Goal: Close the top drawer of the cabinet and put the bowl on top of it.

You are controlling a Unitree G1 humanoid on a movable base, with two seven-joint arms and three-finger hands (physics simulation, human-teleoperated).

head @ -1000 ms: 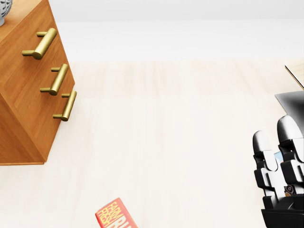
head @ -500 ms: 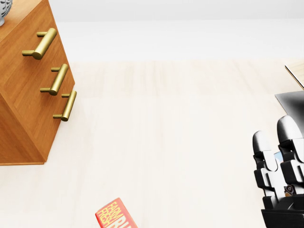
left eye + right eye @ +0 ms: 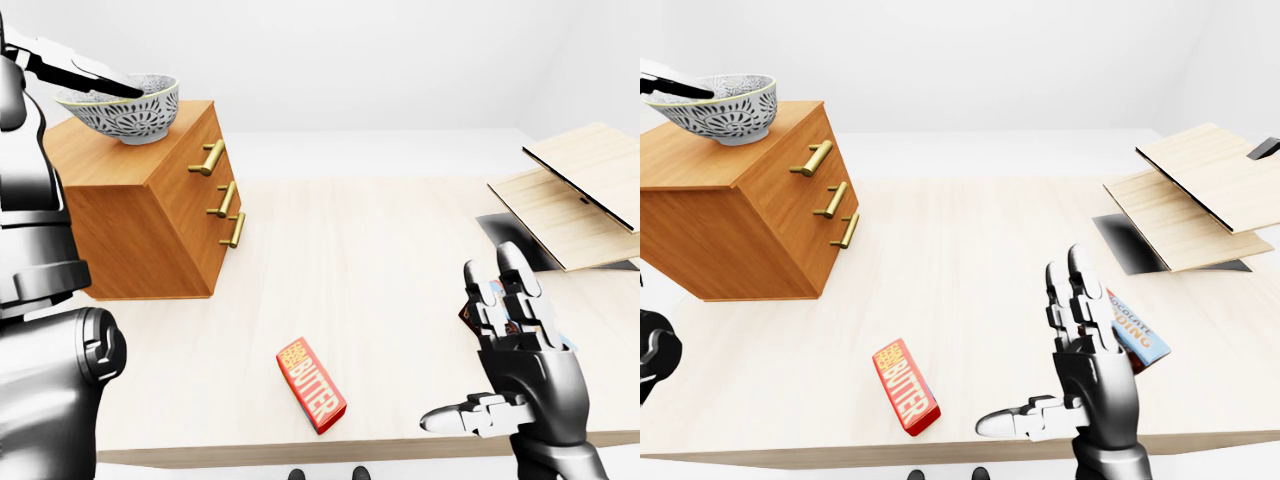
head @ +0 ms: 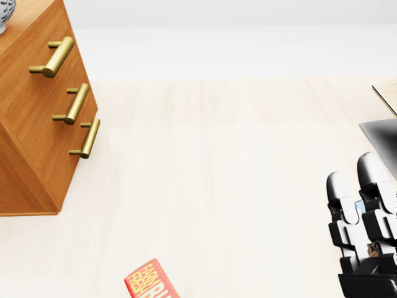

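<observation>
Right robot hand [image 3: 530,375] slightly lower; bowl [image 3: 122,108] mouth-up atop cabinet [image 3: 140,215].

A: From where do the 3 views look?
B: All 3 sit on the head and look down over the table [image 3: 380,250]. The head view is the closest and steepest. It frames mainly the cabinet [image 4: 31,143] face with its 3 handles [image 4: 60,57] at left, bare tabletop, and the right hand [image 4: 363,236] at the lower right edge.
A: And the 2 eye views?
B: Both look from farther off and take in more: the cabinet top with the bowl [image 3: 125,108], the butter box [image 3: 311,384], and the boards [image 3: 580,190] at right. They share nearly everything, though the right-eye view sets each thing further left. All 3 share the cabinet face, the butter box and the right hand.
</observation>
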